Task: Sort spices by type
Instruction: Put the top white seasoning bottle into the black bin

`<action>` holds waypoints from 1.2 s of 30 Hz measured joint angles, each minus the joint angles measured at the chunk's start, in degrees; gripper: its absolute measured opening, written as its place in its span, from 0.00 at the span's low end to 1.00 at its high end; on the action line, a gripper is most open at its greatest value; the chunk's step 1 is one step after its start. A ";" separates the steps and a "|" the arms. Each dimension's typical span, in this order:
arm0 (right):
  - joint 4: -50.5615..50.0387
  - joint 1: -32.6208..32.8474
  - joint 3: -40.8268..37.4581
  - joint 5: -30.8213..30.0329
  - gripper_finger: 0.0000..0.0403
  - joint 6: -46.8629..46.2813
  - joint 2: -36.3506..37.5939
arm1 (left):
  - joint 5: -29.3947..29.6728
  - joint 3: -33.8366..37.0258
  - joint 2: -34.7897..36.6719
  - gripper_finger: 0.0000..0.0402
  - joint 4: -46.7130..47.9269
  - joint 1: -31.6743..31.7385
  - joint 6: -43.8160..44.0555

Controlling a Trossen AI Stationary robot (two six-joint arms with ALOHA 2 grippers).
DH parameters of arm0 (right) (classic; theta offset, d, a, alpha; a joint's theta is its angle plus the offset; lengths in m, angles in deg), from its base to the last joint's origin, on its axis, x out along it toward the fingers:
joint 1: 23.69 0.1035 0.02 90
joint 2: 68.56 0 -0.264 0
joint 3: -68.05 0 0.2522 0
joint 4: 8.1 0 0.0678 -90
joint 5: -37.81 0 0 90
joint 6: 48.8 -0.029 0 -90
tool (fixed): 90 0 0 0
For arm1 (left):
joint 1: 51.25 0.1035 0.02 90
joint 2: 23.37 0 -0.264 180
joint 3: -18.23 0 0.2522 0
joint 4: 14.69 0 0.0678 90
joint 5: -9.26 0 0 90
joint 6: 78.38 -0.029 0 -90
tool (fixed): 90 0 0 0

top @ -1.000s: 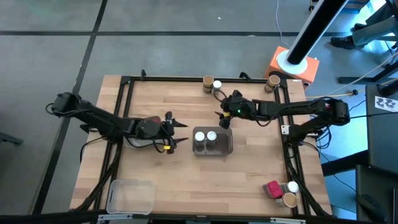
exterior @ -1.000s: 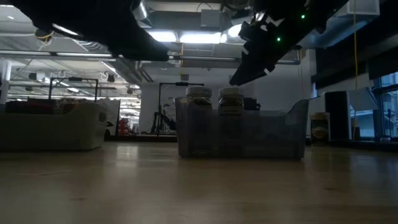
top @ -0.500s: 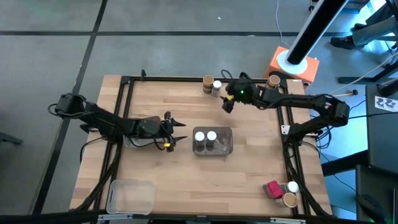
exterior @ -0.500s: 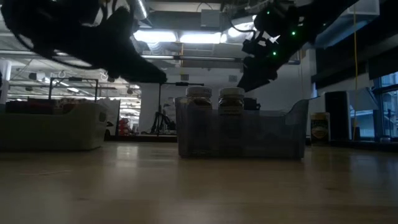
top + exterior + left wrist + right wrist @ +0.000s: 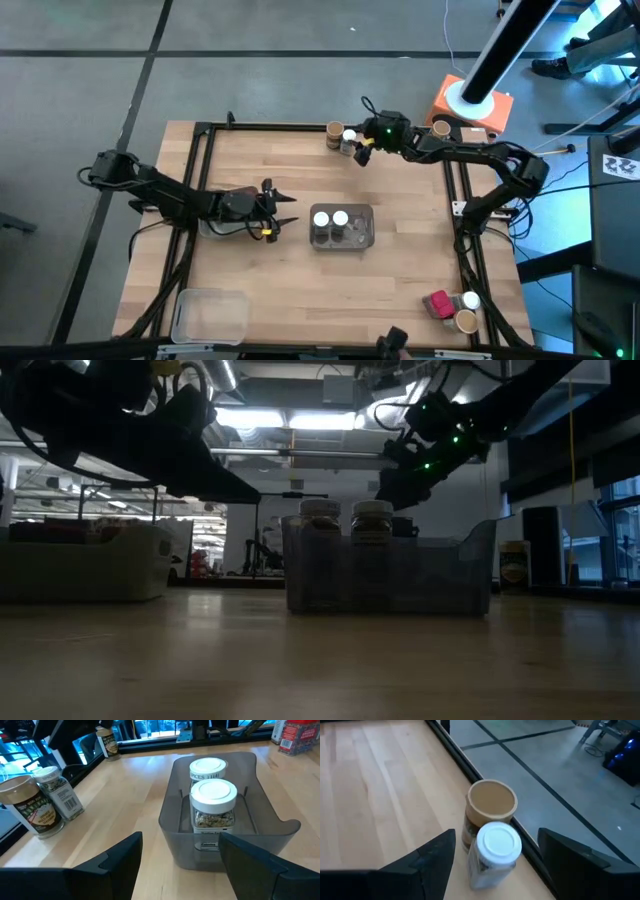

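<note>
Right gripper [image 5: 358,150] is above the white-lid jar [image 5: 495,851] at the table's far edge, jaws wide, holding nothing. The tan-lid jar [image 5: 489,810] touches it, so move forward and down and clamp only the white lid. It belongs in the clear tray [image 5: 272,832] mid-table with two white-lid jars. Left gripper [image 5: 281,210] waits left of the tray, jaws wide and empty.

floor [image 5: 250,60]: grey, dark seams | ceiling lights [image 5: 320,420]: bright strips (room dim) | table [image 5: 260,290]: light wood
</note>
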 joint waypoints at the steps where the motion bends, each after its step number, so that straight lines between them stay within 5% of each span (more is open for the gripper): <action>1: 1.14 -0.49 0.00 0.74 0.70 0.00 -0.71 | 0.00 0.00 0.00 0.62 0.00 0.00 0.01; 13: 11.15 -2.38 -0.02 2.01 0.70 0.01 -7.49 | 0.00 0.00 0.06 0.62 0.29 0.00 -0.71; 36: 13.48 -2.34 -0.02 0.44 0.70 -0.04 -12.78 | 0.02 0.00 0.07 0.62 0.57 0.00 -0.95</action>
